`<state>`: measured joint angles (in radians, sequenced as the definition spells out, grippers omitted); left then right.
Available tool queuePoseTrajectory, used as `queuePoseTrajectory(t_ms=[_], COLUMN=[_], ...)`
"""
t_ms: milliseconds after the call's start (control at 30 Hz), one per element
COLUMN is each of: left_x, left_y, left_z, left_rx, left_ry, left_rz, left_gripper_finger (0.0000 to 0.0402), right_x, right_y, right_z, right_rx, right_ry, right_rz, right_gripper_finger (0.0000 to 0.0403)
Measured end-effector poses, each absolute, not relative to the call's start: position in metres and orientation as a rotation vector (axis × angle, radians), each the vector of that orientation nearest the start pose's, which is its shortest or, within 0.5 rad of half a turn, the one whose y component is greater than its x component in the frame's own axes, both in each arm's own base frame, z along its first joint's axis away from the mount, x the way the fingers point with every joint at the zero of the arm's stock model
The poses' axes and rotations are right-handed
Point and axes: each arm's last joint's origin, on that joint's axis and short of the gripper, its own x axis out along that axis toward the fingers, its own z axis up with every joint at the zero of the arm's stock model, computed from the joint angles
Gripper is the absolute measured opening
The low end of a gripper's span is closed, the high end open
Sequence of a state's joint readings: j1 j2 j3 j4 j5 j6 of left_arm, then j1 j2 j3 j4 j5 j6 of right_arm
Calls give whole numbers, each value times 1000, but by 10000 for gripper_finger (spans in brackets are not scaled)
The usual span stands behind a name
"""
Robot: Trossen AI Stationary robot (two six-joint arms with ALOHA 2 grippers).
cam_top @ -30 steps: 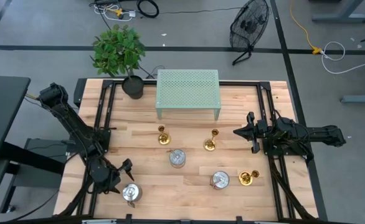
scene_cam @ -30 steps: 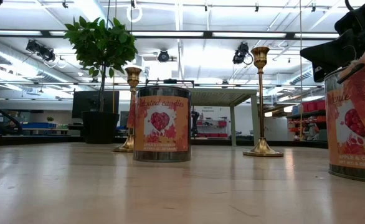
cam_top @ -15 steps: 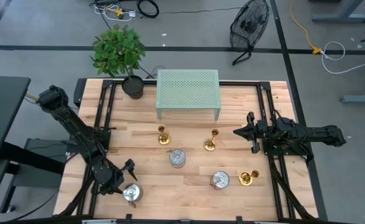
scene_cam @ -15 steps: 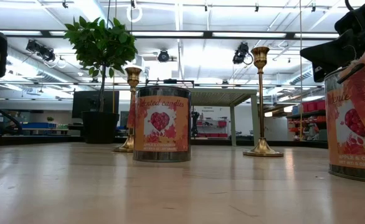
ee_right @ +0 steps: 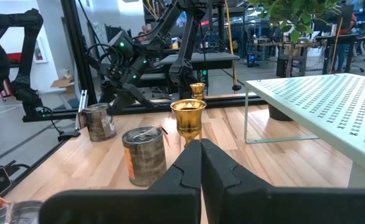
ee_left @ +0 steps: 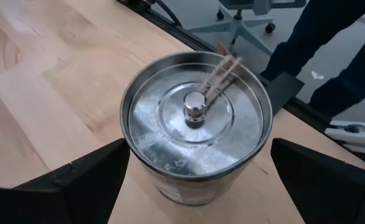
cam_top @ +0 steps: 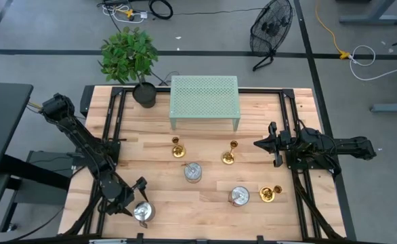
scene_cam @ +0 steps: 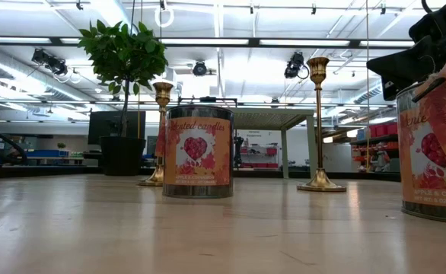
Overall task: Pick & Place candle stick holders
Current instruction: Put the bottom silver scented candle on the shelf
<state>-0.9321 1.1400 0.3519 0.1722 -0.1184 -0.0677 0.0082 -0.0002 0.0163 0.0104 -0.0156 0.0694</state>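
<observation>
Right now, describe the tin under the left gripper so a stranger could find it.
Start at the table's near left corner, where the left gripper hovers open. The tin sits just below it, silver-lidded, alone, farthest from the green rack.

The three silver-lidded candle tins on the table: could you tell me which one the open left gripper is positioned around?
The silver-lidded tin at the table's front-left corner; the left gripper has an open finger on either side. The middle tin and right tin stand untouched.
</observation>
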Motion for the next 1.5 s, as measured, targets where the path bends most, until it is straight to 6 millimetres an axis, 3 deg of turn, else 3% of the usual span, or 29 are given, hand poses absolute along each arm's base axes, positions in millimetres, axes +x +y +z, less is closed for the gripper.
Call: queuePoseTrajectory(t_ms=[1500], left_x=[127], left_y=[-164], left_z=[162], left_rx=[247], left_ry=[498], left_rz=[-767], left_gripper_finger=[399], right_x=[97], right_y=[1], right_z=[170], right_rx=[69], right_ry=[-26], right_rz=[25], right_gripper_finger=[3])
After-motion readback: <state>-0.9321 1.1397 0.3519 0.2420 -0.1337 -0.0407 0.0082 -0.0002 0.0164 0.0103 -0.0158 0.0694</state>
